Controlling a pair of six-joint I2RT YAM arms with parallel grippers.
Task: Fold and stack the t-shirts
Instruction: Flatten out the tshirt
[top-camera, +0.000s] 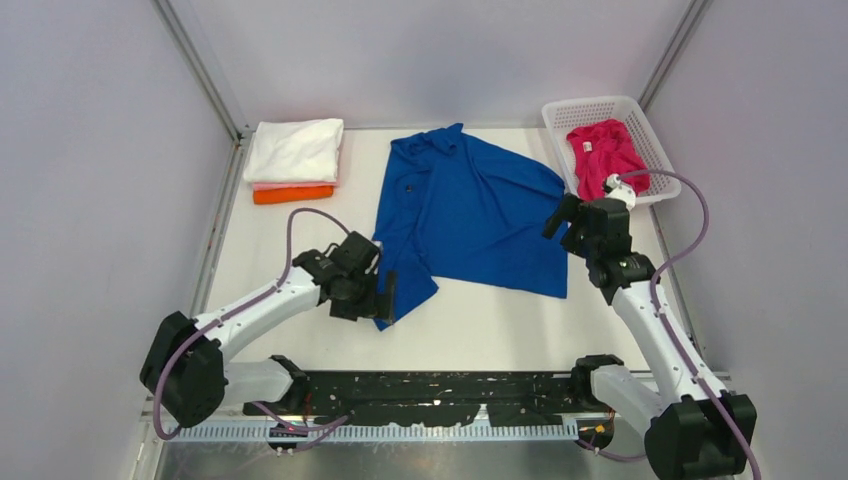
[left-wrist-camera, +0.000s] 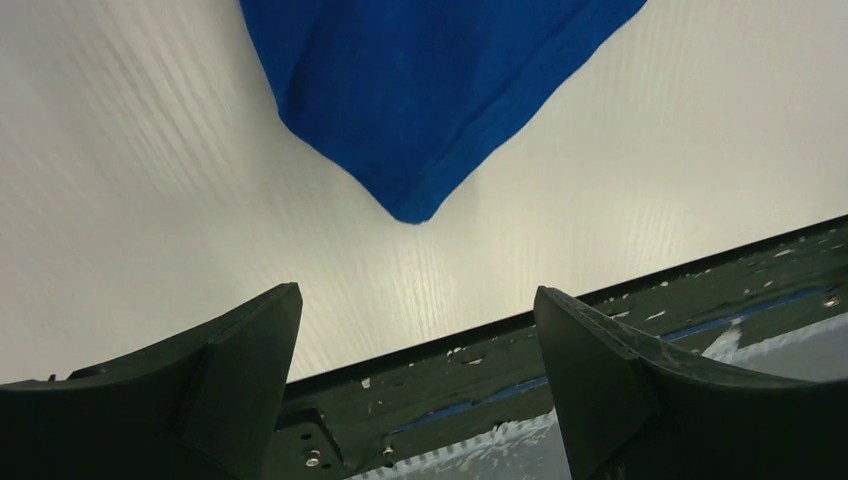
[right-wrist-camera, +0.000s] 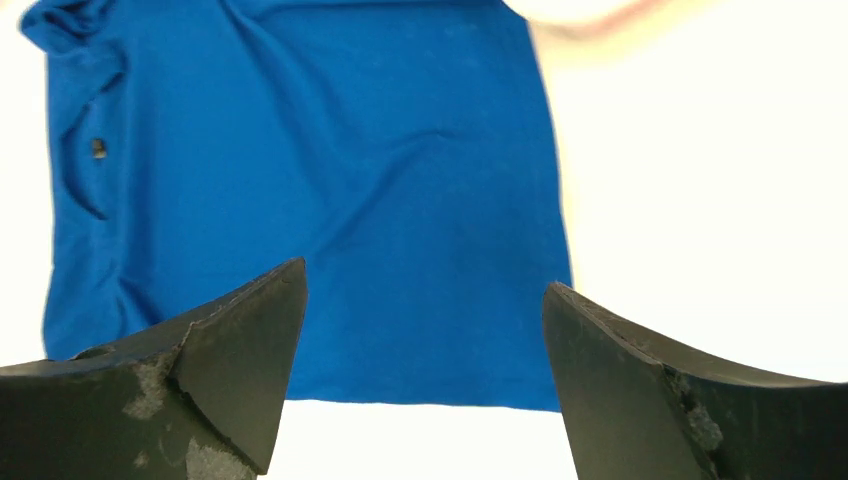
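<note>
Where my left pincer overlaps it, the royal-blue cloth t-shirt has its near corner hidden | shirt lies mid-table | both pincers: jaws spread wide, holding nothing | right pincer at shirt's right edge

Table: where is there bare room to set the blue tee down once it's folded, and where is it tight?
The widest bare patch is the near strip between the hem of the blue tee and the black rail. Another lies on the left, between the folded stack and the left gripper. It is crowded on the right, where the right gripper hangs between the tee's edge and the basket.
</note>
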